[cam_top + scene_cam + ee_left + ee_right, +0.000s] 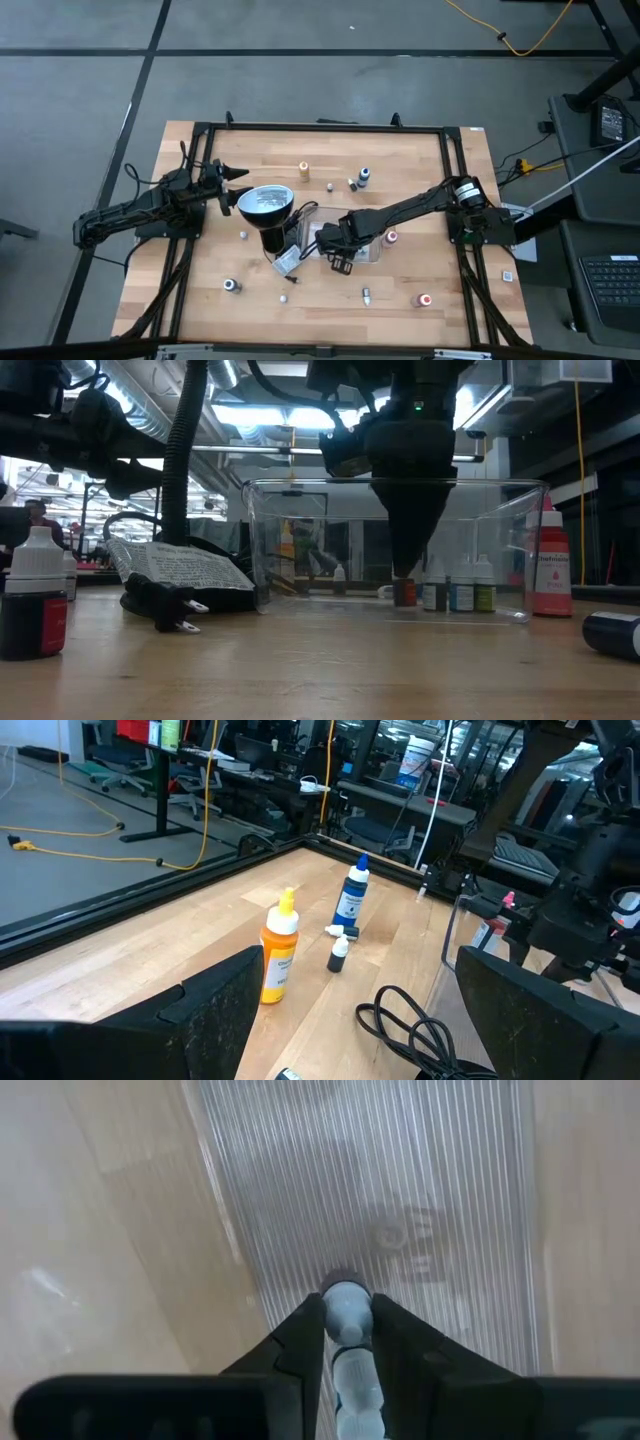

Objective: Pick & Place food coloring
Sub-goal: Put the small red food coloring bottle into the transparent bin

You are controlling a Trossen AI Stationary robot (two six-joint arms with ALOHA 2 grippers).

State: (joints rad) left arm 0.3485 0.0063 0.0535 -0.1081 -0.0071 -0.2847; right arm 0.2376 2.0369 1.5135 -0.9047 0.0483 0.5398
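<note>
My right gripper (pixel 322 238) reaches into the clear tray (pixel 366 256) at the table's middle, fingers pointing down, shut on a tiny food coloring bottle (pixel 404 592). My left gripper (pixel 238 175) waits open near the table's left side, touching nothing; its wrist view shows an orange bottle (pixel 279 960), a blue bottle (pixel 352 898) and a tiny dark one (pixel 340 956) standing ahead of it. Other bottles stand scattered: an orange one (pixel 304 169), a blue one (pixel 363 177), red-capped ones (pixel 391 237) (pixel 425 299), a dark one (pixel 231 285). My right gripper pinches the tiny bottle between its two fingers (pixel 300 1342) from above, pointing down. The pale ribbed upper part (pixel 352 1370) lies between the fingers and the dark lower end (pixel 404 598) sticks out below them. The bottle is upright, low inside the tray; whether it touches the ribbed floor I cannot tell.
The black lamp with its round silvery head (pixel 266 203) lies left of the tray, with its cord and plug (pixel 165 605). Three small bottles (pixel 460 592) show through the tray's clear wall. Near the front edge stand a red bottle (pixel 549 565) and a dark one (pixel 35 605).
</note>
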